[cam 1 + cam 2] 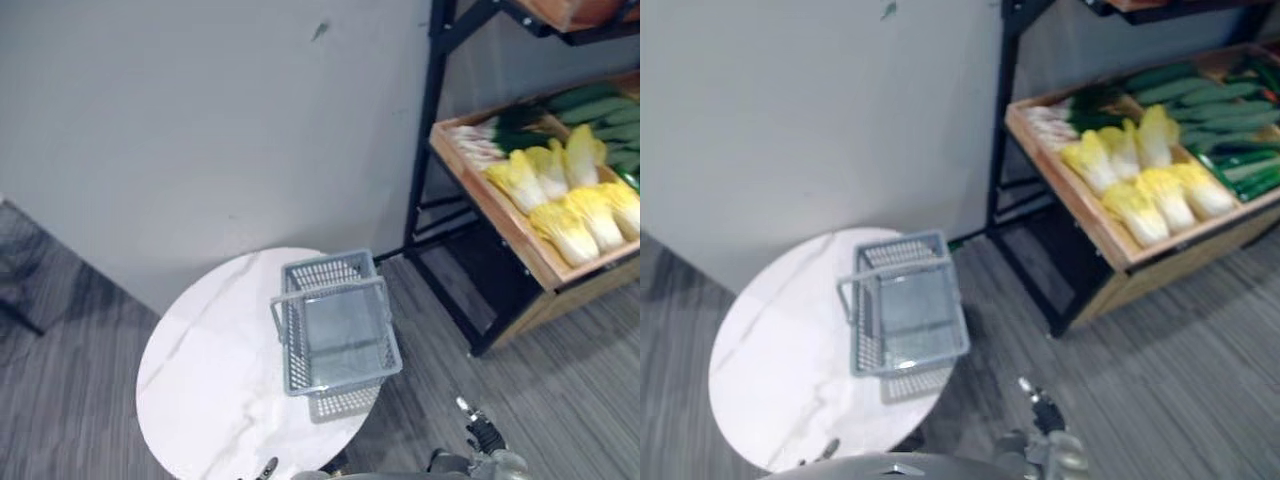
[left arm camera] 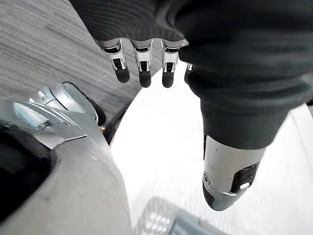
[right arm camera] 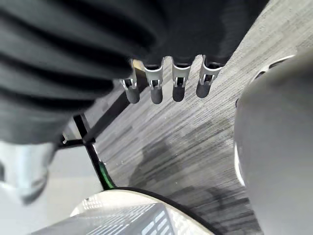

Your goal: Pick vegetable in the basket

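Scene: one round white marble-pattern table stands near-left on a grey plank floor, in front of a grey wall.

One grey plastic mesh basket stands on the right half of the table. Its handle is raised across the far end. Nothing lies inside it.

Far right: one black metal rack carries a sloped wooden tray.

Vegetables, all in that tray and well apart from the basket:
- Napa cabbages: six, yellow-leaved, in two rows of three.
- Cucumbers: a green pile on the far side of the cabbages; count cannot be told.
- White-stalked, green-topped vegetables lie at the tray's far-left end; kind and count unclear.

Left hand: fingers straight, thumb extended and apart from them. It holds nothing. It hangs above the table's near edge, and a corner of the basket shows beyond the thumb.

Right hand: fingers relaxed and spread in a row, nothing in the grasp. It hangs over the floor beside the table, with the table's rim and the basket beyond it.
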Tool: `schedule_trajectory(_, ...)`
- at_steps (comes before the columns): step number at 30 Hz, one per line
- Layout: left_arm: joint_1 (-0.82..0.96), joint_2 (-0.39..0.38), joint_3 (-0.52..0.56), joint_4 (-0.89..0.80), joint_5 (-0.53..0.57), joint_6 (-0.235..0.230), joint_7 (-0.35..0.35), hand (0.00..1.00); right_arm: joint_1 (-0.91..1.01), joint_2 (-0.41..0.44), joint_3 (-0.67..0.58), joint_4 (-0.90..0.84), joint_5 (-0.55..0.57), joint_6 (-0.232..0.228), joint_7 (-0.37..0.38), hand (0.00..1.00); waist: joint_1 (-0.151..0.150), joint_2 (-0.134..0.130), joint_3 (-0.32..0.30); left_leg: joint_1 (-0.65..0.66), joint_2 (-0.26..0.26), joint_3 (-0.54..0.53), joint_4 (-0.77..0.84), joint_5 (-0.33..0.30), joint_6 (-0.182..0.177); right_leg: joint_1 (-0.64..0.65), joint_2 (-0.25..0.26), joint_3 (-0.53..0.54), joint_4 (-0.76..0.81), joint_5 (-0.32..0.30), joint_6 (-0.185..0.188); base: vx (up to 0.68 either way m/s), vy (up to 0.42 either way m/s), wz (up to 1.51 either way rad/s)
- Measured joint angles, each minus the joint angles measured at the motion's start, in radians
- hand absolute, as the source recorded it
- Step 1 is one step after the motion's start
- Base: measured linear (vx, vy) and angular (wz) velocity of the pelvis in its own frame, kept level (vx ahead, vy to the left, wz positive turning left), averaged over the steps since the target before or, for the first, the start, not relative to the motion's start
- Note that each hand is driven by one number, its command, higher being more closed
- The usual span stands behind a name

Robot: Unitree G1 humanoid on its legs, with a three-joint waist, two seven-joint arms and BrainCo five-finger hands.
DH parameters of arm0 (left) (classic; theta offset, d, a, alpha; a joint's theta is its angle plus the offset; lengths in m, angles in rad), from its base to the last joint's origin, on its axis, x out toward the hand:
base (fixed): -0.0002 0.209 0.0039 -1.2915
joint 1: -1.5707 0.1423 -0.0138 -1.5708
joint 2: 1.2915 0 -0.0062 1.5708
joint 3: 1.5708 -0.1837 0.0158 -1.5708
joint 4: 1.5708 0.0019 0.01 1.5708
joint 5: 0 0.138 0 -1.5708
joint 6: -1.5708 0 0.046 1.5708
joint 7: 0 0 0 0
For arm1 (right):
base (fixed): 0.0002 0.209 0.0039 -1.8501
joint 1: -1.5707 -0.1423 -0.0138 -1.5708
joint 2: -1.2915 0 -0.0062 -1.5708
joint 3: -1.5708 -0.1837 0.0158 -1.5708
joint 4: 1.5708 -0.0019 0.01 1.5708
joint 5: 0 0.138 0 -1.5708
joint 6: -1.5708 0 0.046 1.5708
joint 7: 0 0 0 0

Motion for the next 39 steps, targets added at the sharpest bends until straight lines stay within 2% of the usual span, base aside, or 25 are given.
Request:
schedule_trajectory(2,0.0,0.003,-0.002,0.0,0.003,0.001,0.0,0.0,0.002,-0.014,-0.014,0.001,0.001,0.0,0.0,0.0,0.0,-0.004,0.002,0.003,0.007,0.126,-0.023,0.074,-0.001,0.04,-0.009,-0.044,-0.029,0.0,-0.001,0.14,-0.193,0.72)
schedule_trajectory(4,0.0,0.008,-0.009,0.0,0.008,0.002,0.005,0.0,0.0,-0.02,-0.022,-0.003,0.0,-0.004,-0.005,0.0,-0.003,-0.007,0.002,0.001,0.005,0.217,-0.064,0.122,-0.008,0.054,-0.016,-0.073,-0.057,0.002,-0.004,0.07,-0.113,0.55)
schedule_trajectory(8,-0.001,0.015,-0.014,-0.002,0.048,0.005,0.009,0.0,0.007,-0.056,-0.021,-0.081,-0.01,-0.001,-0.033,0.0,-0.011,-0.007,0.003,-0.021,0.004,0.251,-0.164,0.145,-0.008,0.023,-0.004,-0.104,-0.093,0.018,-0.014,0.0,-0.002,0.34)
schedule_trajectory(11,-0.004,0.034,-0.037,-0.001,0.088,0.017,0.012,0.0,0.02,-0.087,-0.019,-0.284,-0.093,-0.001,-0.051,0.0,-0.02,-0.01,0.005,-0.034,-0.002,0.295,-0.197,0.131,-0.023,-0.002,0.002,-0.089,-0.133,0.061,-0.007,-0.07,0.076,-0.08)
schedule_trajectory(13,-0.004,0.05,-0.076,-0.002,0.125,0.021,0.012,0.0,0.023,-0.134,-0.02,-0.421,-0.168,-0.001,-0.061,0.0,-0.023,-0.01,0.005,-0.033,-0.002,0.303,-0.198,0.092,-0.028,-0.003,0.006,-0.077,-0.161,0.087,0.0,-0.09,0.091,-0.16)
schedule_trajectory(15,-0.004,0.056,-0.104,-0.005,0.163,0.021,0.01,0.0,0.026,-0.213,-0.031,-0.564,-0.273,-0.004,-0.076,0.0,-0.026,-0.001,0.005,-0.037,-0.003,0.303,-0.2,0.04,-0.037,-0.002,0.008,-0.074,-0.181,0.105,0.015,-0.11,0.119,0.03)
schedule_trajectory(16,-0.005,0.061,-0.133,-0.007,0.198,0.022,0.008,0.0,0.018,-0.289,-0.072,-0.66,-0.398,-0.013,-0.091,0.0,-0.03,0.013,-0.002,-0.049,-0.005,0.299,-0.203,-0.018,-0.048,-0.003,0.008,-0.077,-0.205,0.13,0.028,-0.1,0.145,0.14)
schedule_trajectory(17,-0.006,0.067,-0.139,-0.008,0.203,0.022,0.005,0.0,0.01,-0.304,-0.086,-0.678,-0.424,-0.013,-0.098,0.0,-0.031,0.015,-0.003,-0.05,-0.012,0.297,-0.208,-0.025,-0.042,-0.003,0.004,-0.074,-0.212,0.136,0.033,-0.1,0.152,0.14)
schedule_trajectory(20,0.006,0.094,-0.151,-0.003,0.208,0.024,-0.008,0.0,-0.043,-0.357,-0.094,-0.773,-0.535,-0.014,-0.113,0.0,-0.031,-0.02,0.008,-0.059,-0.049,0.297,-0.211,-0.023,-0.024,-0.007,-0.019,-0.031,-0.239,0.159,0.045,-0.1,0.098,0.01)
schedule_trajectory(23,0.013,0.098,-0.15,0.0,0.233,0.024,-0.026,0.0,-0.132,-0.414,-0.038,-0.842,-0.599,-0.022,-0.117,0.0,-0.028,-0.025,0.006,-0.085,-0.071,0.297,-0.211,-0.016,-0.011,-0.038,-0.035,-0.006,-0.243,0.172,0.046,-0.05,0.04,-0.02)
schedule_trajectory(29,0.007,0.084,-0.151,-0.001,0.243,0.033,-0.039,0.0,-0.397,-0.429,0.249,-0.791,-0.605,-0.03,-0.109,0.0,0.004,-0.001,0.013,-0.104,-0.064,0.281,-0.212,-0.003,-0.021,-0.051,-0.027,-0.016,-0.245,0.182,0.045,0.02,-0.01,0.05)
schedule_trajectory(31,0.005,0.085,-0.15,-0.009,0.242,0.036,-0.039,0.0,-0.501,-0.428,0.32,-0.715,-0.637,-0.029,-0.106,0.0,0.015,-0.007,0.018,-0.113,-0.062,0.262,-0.212,0.003,-0.024,-0.049,-0.026,-0.033,-0.245,0.187,0.042,0.05,-0.014,0.24)
schedule_trajectory(33,-0.001,0.091,-0.148,-0.022,0.24,0.036,-0.038,0.0,-0.633,-0.424,0.394,-0.622,-0.638,-0.026,-0.101,0.0,0.044,-0.023,0.038,-0.123,-0.062,0.243,-0.212,0.008,-0.024,-0.047,-0.027,-0.049,-0.245,0.188,0.04,0.02,-0.005,0.22)
schedule_trajectory(35,-0.003,0.097,-0.147,-0.035,0.237,0.035,-0.036,0.0,-0.72,-0.403,0.423,-0.553,-0.638,-0.02,-0.091,0.0,0.066,-0.038,0.057,-0.134,-0.064,0.228,-0.211,0.012,-0.022,-0.045,-0.03,-0.061,-0.244,0.188,0.04,0.0,0.001,0.23)
schedule_trajectory(39,-0.01,0.104,-0.143,-0.042,0.222,0.032,-0.031,0.0,-0.841,-0.337,0.426,-0.45,-0.638,0.0,-0.091,0.0,0.086,-0.055,0.1,-0.152,-0.069,0.184,-0.211,0.022,-0.02,-0.032,-0.036,-0.095,-0.245,0.188,0.04,0.0,0.002,0.32)
